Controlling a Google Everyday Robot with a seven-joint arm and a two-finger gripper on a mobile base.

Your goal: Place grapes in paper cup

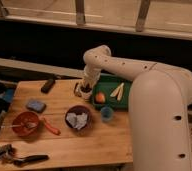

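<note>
Claw [84,89] position: at the far middle of the wooden bench [99,145], hanging just left of the green tray [126,86], directly over the paper cup [79,91]. My arm [114,64] reaches in from the right and bends down to it. The claw is partly open and still opening; cannot tell whether it has hold of anything.

Grapes [85,89]: 1 dark cluster seen at the claw tips, at the mouth of the paper cup; cannot tell whether it rests inside the cup or hangs above it.

Count on the bench:
- 1 paper cup, pale, partly hidden by the claw.
- 1 small blue cup [107,114], just in front of the tray.
- 1 dark bowl [79,119] holding crumpled pale material, left of the blue cup.
- 1 red-orange bowl [25,123] near the left edge.
- 1 orange-handled utensil [50,126] lying between the 2 bowls.
- 1 blue sponge [36,105], behind the red-orange bowl.
- 1 black bar-shaped object [48,84] at the far left.
- 1 dark tool [14,154] at the near left corner.

In the tray: 1 round orange fruit [100,97] and 2 pale yellow pieces [117,91], near each other.
</note>
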